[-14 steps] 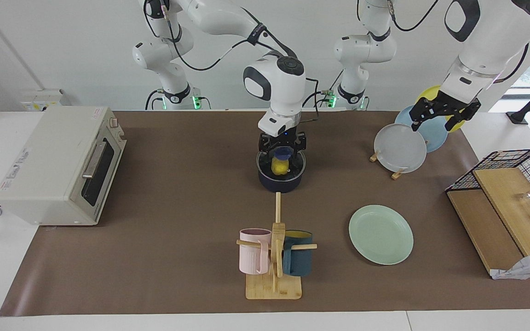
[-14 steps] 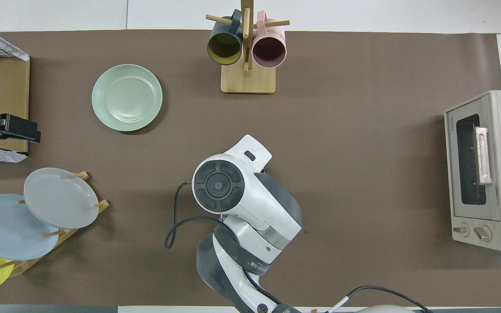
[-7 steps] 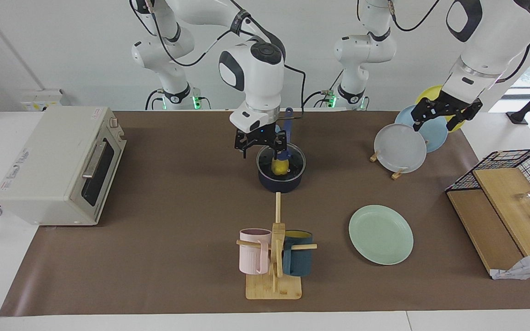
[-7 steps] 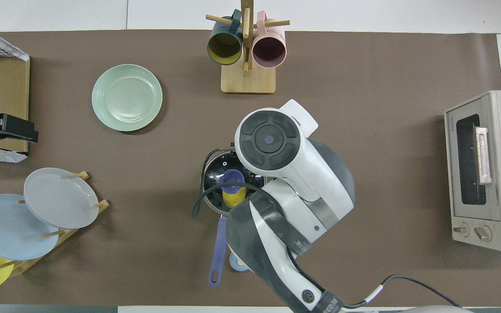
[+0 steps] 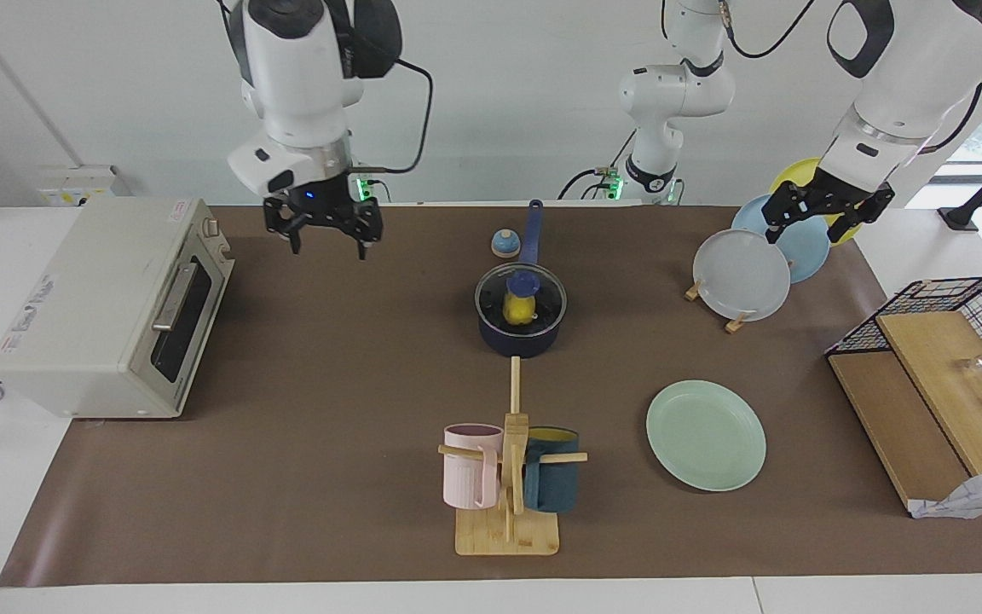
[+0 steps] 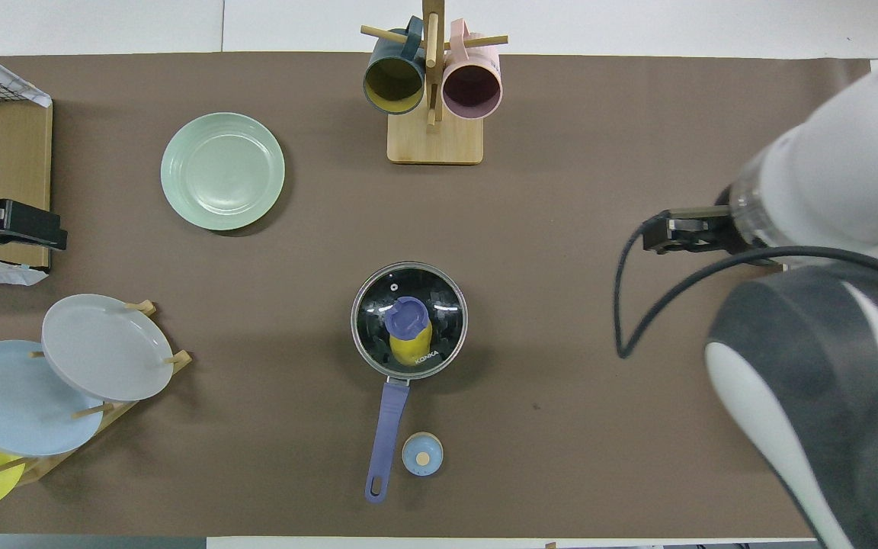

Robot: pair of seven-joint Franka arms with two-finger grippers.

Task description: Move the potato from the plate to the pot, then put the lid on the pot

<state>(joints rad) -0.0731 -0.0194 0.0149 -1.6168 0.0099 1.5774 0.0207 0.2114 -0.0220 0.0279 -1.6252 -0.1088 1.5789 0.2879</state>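
Observation:
The dark navy pot [image 5: 518,339] stands mid-table with its blue handle [image 5: 532,228] pointing toward the robots. The glass lid [image 5: 547,300] with its blue knob [image 5: 522,282] sits on the pot. The yellow potato [image 5: 518,312] shows through the glass; it also shows in the overhead view [image 6: 408,349]. The mint-green plate [image 5: 706,435] lies bare, farther from the robots, toward the left arm's end. My right gripper [image 5: 325,228] is open and empty, up in the air beside the toaster oven. My left gripper [image 5: 823,215] is open and empty, raised over the wire basket.
A toaster oven [image 5: 107,307] stands at the right arm's end. A wooden mug rack [image 5: 508,477] with a pink and a teal mug stands farther out than the pot. A small blue bell [image 5: 504,244] sits beside the pot handle. A plate rack [image 5: 742,273] and a wire basket [image 5: 934,298] stand at the left arm's end.
My right gripper let go of the lid's knob, rose and swung away from the pot toward the toaster oven. The lid stays on the pot. The left arm has barely moved.

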